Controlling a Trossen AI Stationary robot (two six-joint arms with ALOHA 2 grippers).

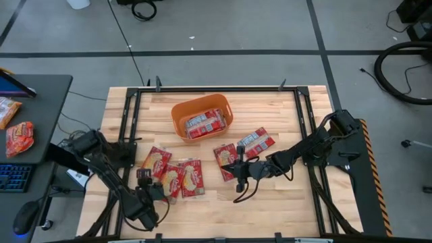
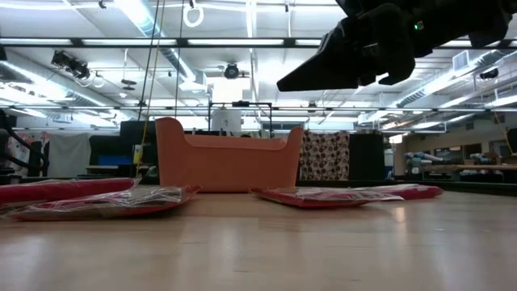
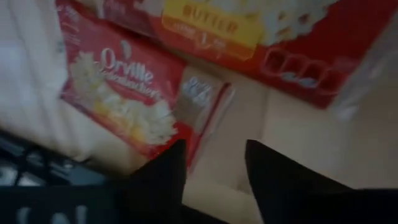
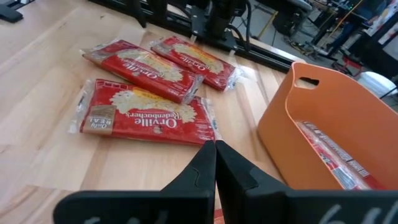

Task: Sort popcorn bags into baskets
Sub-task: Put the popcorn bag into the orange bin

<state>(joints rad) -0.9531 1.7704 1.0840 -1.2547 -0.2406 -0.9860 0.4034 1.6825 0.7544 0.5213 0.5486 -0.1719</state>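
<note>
The popcorn bags (image 1: pixel 181 177) nearest me lie flat on the table (image 1: pixel 283 202), overlapping, short of the basket (image 1: pixel 201 116). My left claw (image 3: pixel 214 168) hangs spread over one bag's edge; closing there, I might pinch two. My right claw (image 4: pixel 215 163) is pressed together, empty.

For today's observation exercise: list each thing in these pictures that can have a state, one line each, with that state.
Left claw: open, empty, over the left popcorn bags.
Right claw: shut, empty, above the table.
Orange basket: upright, holding bags.
Right popcorn bags: flat on the table, outside the basket.
</note>
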